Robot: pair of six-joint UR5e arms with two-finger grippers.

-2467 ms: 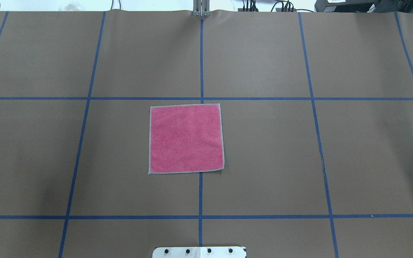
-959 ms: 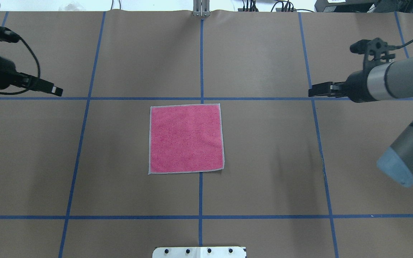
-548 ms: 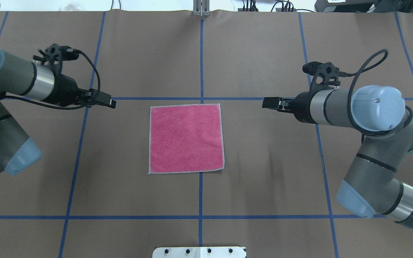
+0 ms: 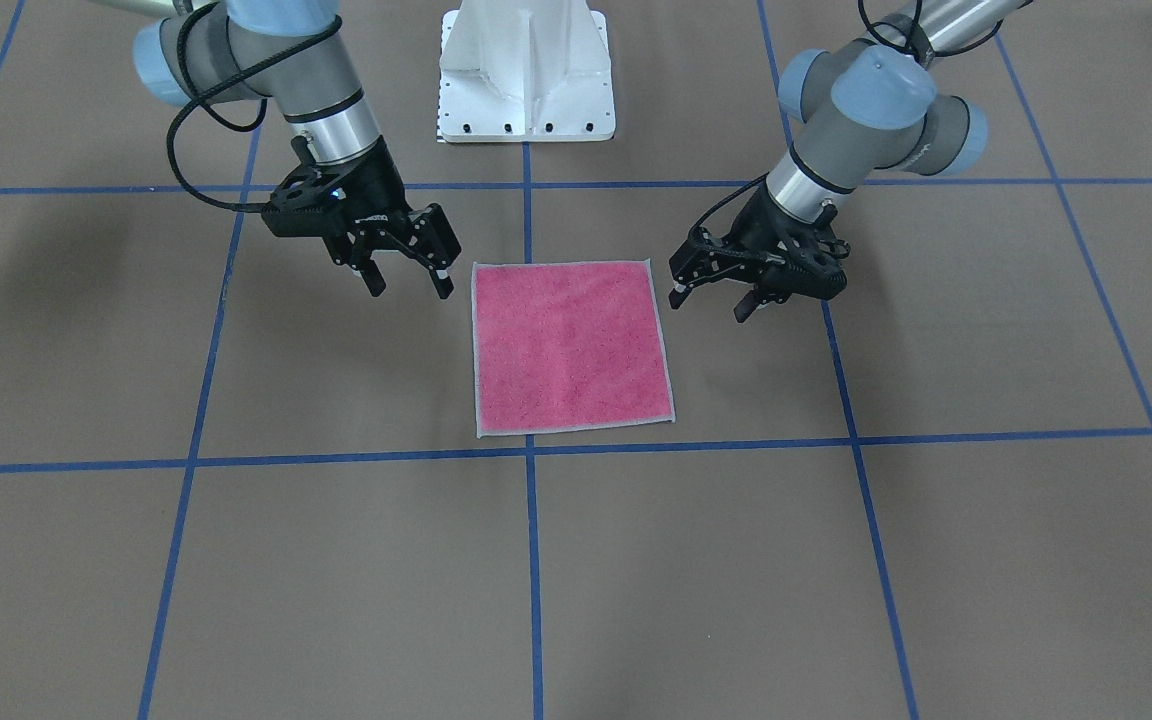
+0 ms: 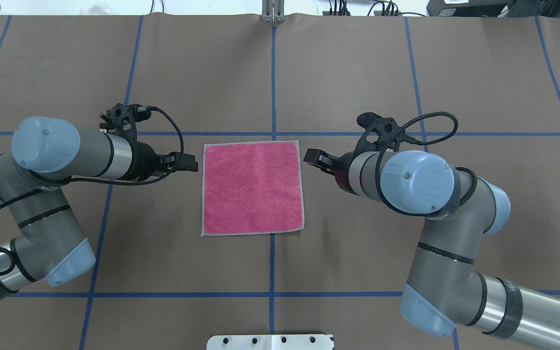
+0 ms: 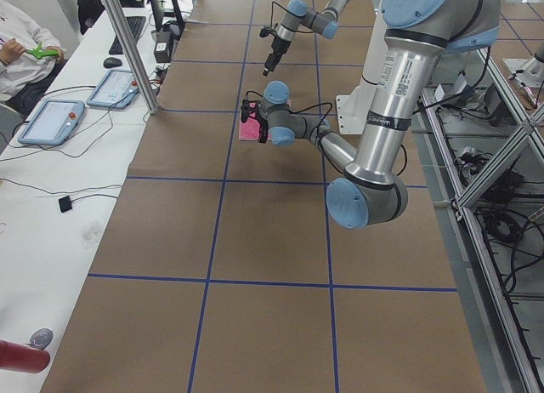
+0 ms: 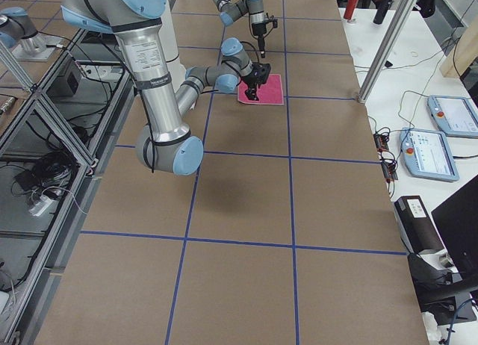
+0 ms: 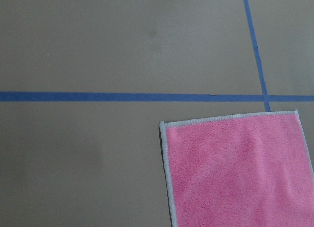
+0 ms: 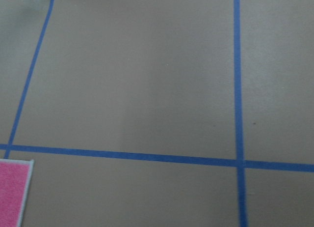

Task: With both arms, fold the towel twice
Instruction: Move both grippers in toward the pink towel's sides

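Note:
The towel (image 4: 571, 345) lies flat and unfolded on the brown table, pink face up with a light grey border (image 5: 252, 187). Both arms reach in from the sides. My left gripper (image 4: 711, 302) hovers open just off the towel's left edge (image 5: 190, 163), touching nothing. My right gripper (image 4: 410, 285) hovers open just off the opposite edge (image 5: 310, 156), also holding nothing. The left wrist view shows a corner of the towel (image 8: 240, 173) below it. In the right wrist view only a sliver of the towel (image 9: 12, 192) shows at the lower left.
Blue tape lines (image 5: 272, 78) divide the brown table into squares. The white pedestal base (image 4: 526, 70) stands behind the towel. A side desk with tablets (image 6: 51, 121) and a seated person (image 6: 21, 44) lies beyond the table's far edge.
Both arms came into view from the sides and swept inward until their grippers sit close to the towel's left and right edges. The towel has not moved.

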